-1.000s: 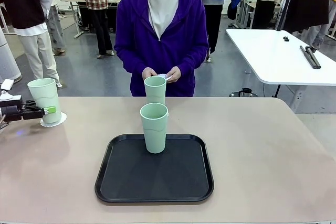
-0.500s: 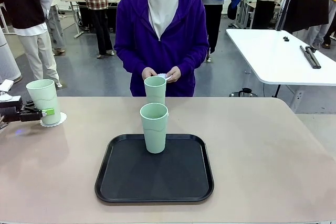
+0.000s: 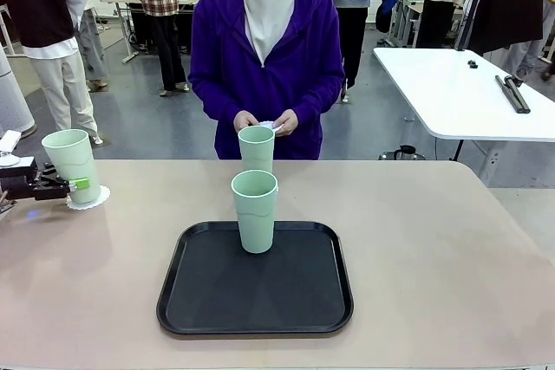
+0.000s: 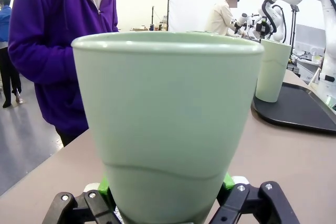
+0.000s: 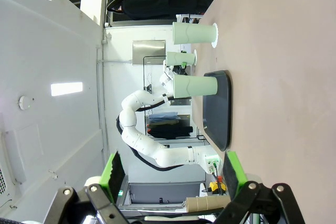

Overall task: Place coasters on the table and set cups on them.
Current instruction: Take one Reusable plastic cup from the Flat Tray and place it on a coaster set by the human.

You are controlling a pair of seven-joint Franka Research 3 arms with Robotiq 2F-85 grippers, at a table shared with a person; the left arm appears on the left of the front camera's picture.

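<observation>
At table [image 3: 434, 240] left edge: left gripper [image 3: 78, 185] clamped on mint cup [image 3: 71, 158], nudged slightly edgeward, now standing on doily coaster [image 3: 94, 201]; release pending. Right gripper [image 5: 173, 174] wide open, empty. Second cup [image 3: 255, 210] waits on black tray [image 3: 199, 301].

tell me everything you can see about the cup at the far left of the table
The leftmost cup is a tall, tapered tumbler without a handle, in what looks like pale mint-green matte plastic. It widens toward the rim, and a faint wavy line runs around its upper-middle body. It stands upright on a white scalloped coaster near the left edge of the table, apart from the black tray. The left pincer is closed on its lower part, a green pad on each side.
</observation>
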